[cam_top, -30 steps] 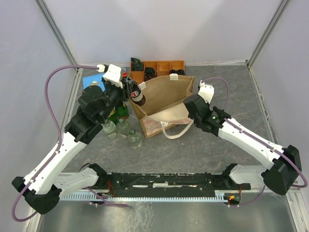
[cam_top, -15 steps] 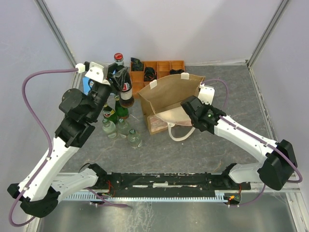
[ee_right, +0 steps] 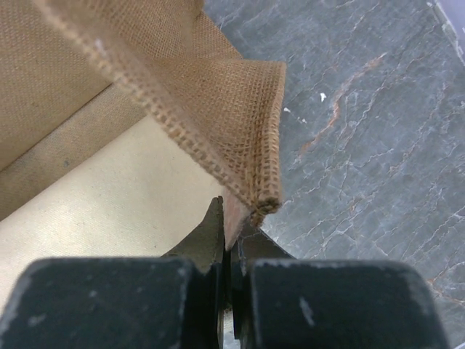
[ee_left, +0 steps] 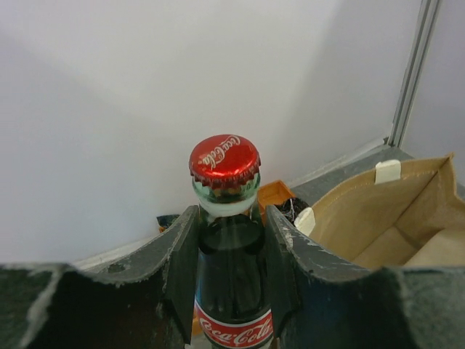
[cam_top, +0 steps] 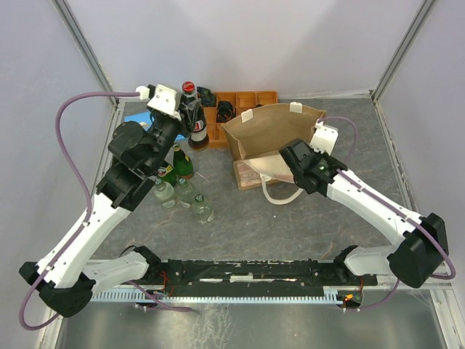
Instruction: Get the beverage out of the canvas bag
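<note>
My left gripper (cam_top: 190,120) is shut on a dark glass cola bottle (cam_top: 195,125) with a red cap. It holds the bottle upright in the air, outside and left of the canvas bag (cam_top: 280,131). In the left wrist view the fingers (ee_left: 182,254) clamp the bottle (ee_left: 229,247) just below its neck, with the open bag (ee_left: 370,218) at the right. My right gripper (cam_top: 294,161) is shut on the bag's near rim. In the right wrist view the woven rim (ee_right: 232,138) is pinched between the closed fingertips (ee_right: 212,229).
Several glass bottles (cam_top: 182,185) stand on the table under my left arm. An orange compartmented tray (cam_top: 236,102) sits at the back behind the bag. A blue pouch (cam_top: 134,116) lies at the back left. The bag's cream handle (cam_top: 280,195) loops onto the table.
My left gripper carried the cola bottle up and to the left, then back right. My right gripper pulled the bag to the right, keeping its grip on the rim.
</note>
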`<state>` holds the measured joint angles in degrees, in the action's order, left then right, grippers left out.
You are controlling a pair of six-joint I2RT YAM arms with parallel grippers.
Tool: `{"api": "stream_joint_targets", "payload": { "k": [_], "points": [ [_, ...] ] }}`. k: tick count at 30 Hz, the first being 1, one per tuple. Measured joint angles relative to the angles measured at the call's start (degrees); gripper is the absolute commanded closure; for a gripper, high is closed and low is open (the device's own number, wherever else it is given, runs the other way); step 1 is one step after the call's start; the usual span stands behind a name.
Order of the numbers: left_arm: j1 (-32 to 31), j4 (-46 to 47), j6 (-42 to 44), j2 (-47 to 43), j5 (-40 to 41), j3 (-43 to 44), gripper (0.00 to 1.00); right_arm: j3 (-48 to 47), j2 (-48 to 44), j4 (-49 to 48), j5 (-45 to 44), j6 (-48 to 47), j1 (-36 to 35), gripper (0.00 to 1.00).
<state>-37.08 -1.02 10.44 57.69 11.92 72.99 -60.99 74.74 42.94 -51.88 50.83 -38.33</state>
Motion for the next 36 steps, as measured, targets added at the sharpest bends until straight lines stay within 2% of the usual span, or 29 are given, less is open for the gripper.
{"api": "stream_joint_targets", "payload": {
  "k": [5, 12, 17, 21, 24, 27, 36],
  "points": [
    [0.00, -0.22, 0.00, 3.19, -0.11, -0.31, 0.97, -3.52, -0.63, 2.80, -1.53, 2.71, 1.05, 1.00],
    [0.00, -0.61, -0.07, 6.01, -0.52, -1.18, 0.97, -3.82, -1.07, 5.51, -1.03, 5.53, 1.11, 0.99],
    [0.00, -0.66, -0.17, 6.78, -0.50, -2.19, 0.97, -3.80, -1.38, 6.19, 1.14, 4.81, 1.11, 0.83],
    [0.00, -0.63, -1.16, 7.26, -0.44, -3.80, 0.97, -3.67, -3.52, 6.51, 3.10, 2.64, 1.09, 0.50],
    [0.00, -0.79, -1.81, 7.52, -0.26, -5.55, 0.97, -3.43, -6.64, 6.69, 4.70, 0.24, 0.92, 0.34],
    [0.00, -1.09, -2.03, 7.69, -0.24, -6.71, 0.97, -3.39, -9.03, 6.64, 6.25, -1.88, 0.81, 0.27],
    [0.00, -1.49, -2.21, 9.27, 0.00, -7.85, 0.97, -3.39, -10.16, 5.99, 9.68, -6.93, -0.22, 0.19]
  ]
}}
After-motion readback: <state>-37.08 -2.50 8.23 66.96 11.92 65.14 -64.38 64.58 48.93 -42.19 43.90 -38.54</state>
